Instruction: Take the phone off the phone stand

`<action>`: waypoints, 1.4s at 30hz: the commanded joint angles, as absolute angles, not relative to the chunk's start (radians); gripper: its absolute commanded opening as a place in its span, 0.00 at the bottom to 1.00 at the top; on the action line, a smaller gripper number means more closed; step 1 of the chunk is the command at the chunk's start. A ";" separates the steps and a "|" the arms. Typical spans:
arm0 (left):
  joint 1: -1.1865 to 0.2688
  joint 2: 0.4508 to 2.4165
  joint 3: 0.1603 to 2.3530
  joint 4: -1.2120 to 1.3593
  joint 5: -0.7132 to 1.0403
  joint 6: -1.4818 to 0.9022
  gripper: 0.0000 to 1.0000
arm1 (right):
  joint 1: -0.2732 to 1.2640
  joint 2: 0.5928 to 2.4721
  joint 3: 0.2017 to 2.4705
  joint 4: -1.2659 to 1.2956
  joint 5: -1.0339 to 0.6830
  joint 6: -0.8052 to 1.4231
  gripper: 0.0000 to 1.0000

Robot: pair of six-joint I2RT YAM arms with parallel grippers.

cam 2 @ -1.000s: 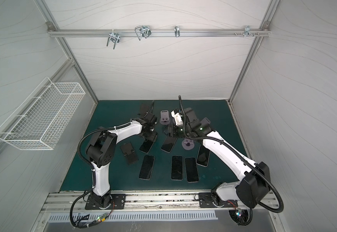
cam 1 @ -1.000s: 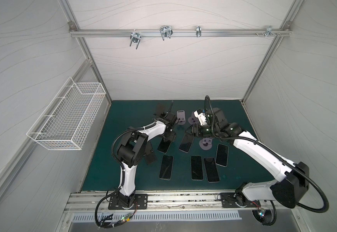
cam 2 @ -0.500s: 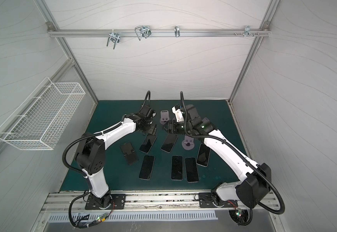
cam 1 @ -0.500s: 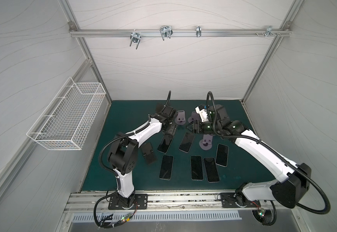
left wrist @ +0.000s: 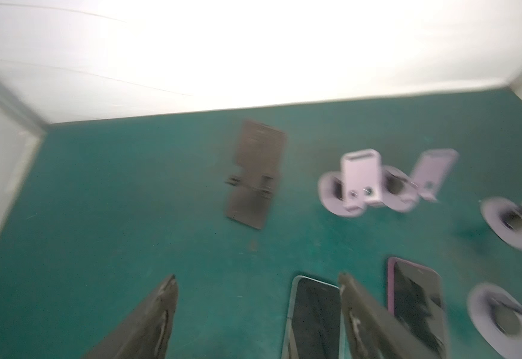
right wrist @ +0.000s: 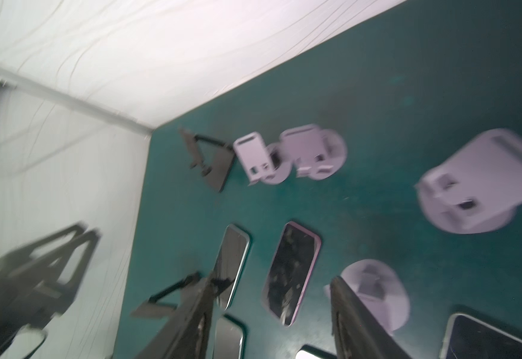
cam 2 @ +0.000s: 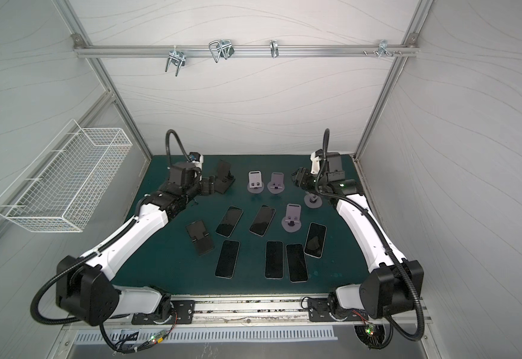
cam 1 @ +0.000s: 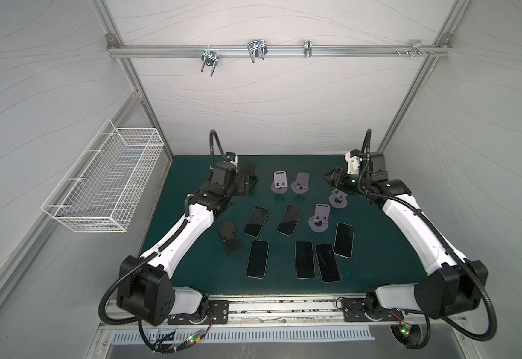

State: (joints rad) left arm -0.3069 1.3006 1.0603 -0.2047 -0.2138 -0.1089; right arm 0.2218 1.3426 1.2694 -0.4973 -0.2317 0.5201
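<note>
Six phones (cam 1: 257, 258) lie flat on the green counter (cam 1: 374, 267), dark screens up, in two loose rows; all rest apart from the stands. One is the pink-cased phone (right wrist: 290, 270); its glass looks mottled, but whether from cracks or glare I cannot tell. Four lilac stands (cam 1: 320, 217) with round bases stand upright beyond the phones; a black folding stand (cam 1: 230, 237) lies beside the near row. A second black stand (cam 2: 224, 175) sits just beside the left end effector (left wrist: 257, 279).

Both wrist views are smeared by blur; edges and small detail are unreliable. In a top view the second black stand merges with the dark wrist hardware. The lilac stand nearest the right arm is partly covered.

The top views show all six phones; the left wrist view shows two, cut off at the frame edge. The case colour reads only in the wrist views.

The left end effector is released, with counter and part of a phone seen between its fingers; the right end effector (right wrist: 269, 279) is likewise released and grasps nothing.
</note>
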 commanded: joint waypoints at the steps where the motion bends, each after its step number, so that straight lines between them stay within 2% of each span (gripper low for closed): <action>1: -0.215 1.209 0.955 -0.023 -0.282 -0.176 0.83 | 0.156 1.319 1.218 -0.488 -0.159 0.477 0.62; 5: -0.104 1.115 0.797 0.086 -0.276 -0.169 0.83 | 0.093 1.305 1.124 -0.434 -0.044 0.431 0.63; 11: -0.057 1.067 0.613 0.259 -0.364 -0.096 0.84 | 0.078 1.225 0.893 -0.236 0.128 0.329 0.62; 15: -0.042 1.051 0.464 0.458 -0.426 -0.104 0.83 | 0.078 1.194 0.761 -0.145 0.218 0.293 0.67; 19: -0.026 1.065 0.390 0.508 -0.459 -0.133 0.82 | 0.078 1.186 0.660 -0.038 0.288 0.241 0.73; 28: 0.010 1.183 0.331 0.630 -0.400 -0.198 0.81 | 0.077 1.176 0.400 0.425 0.237 0.165 0.77; 42: 0.062 1.341 0.311 0.823 -0.204 -0.141 0.81 | 0.078 1.341 0.355 0.727 0.148 0.066 0.80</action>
State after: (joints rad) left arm 0.0425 1.3190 0.3099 0.7143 -0.2726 -0.1551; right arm 0.0799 1.3163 0.3519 0.6090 0.1886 0.1154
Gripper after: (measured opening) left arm 0.814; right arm 0.796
